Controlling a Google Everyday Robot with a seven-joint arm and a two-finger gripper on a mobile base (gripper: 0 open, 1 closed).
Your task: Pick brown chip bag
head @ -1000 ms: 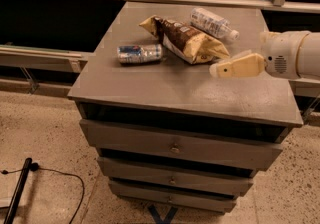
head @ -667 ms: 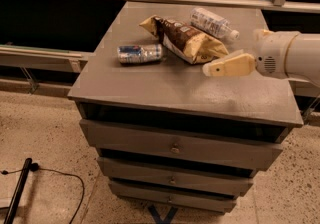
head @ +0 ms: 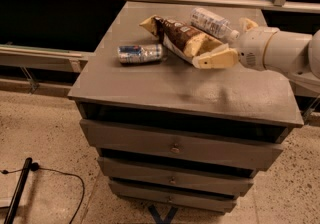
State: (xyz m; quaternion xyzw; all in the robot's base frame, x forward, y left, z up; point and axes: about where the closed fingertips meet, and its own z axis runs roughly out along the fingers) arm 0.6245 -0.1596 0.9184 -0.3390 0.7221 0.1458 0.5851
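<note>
Brown chip bag [head: 182, 38] lies crumpled toward the back of the grey cabinet top [head: 165, 88]. Its dark middle with the pale label faces up, one tan end points to the back left, and the other tan end points right, toward the robot.

The gripper [head: 212, 59] comes in from the right on a thick white arm [head: 280, 50]. It sits low over the top, with its tan tip right at the front edge of the bag's right-hand end. From where I stand I cannot tell whether it actually touches the foil, but the claw is released. Nothing looks lifted; the bag rests flat on the surface.

A silver-blue drink can [head: 141, 53] lies on its side just beside the bag's left flank, so close that I cannot see a gap. Behind the bag, a clear plastic bottle [head: 212, 22] also lies on its side, with its white cap pointing toward the arm.

Below the top there are three drawers [head: 175, 145], each with a small knob. On the speckled floor at the left, a black cable [head: 60, 178] trails away from a dark rod.
</note>
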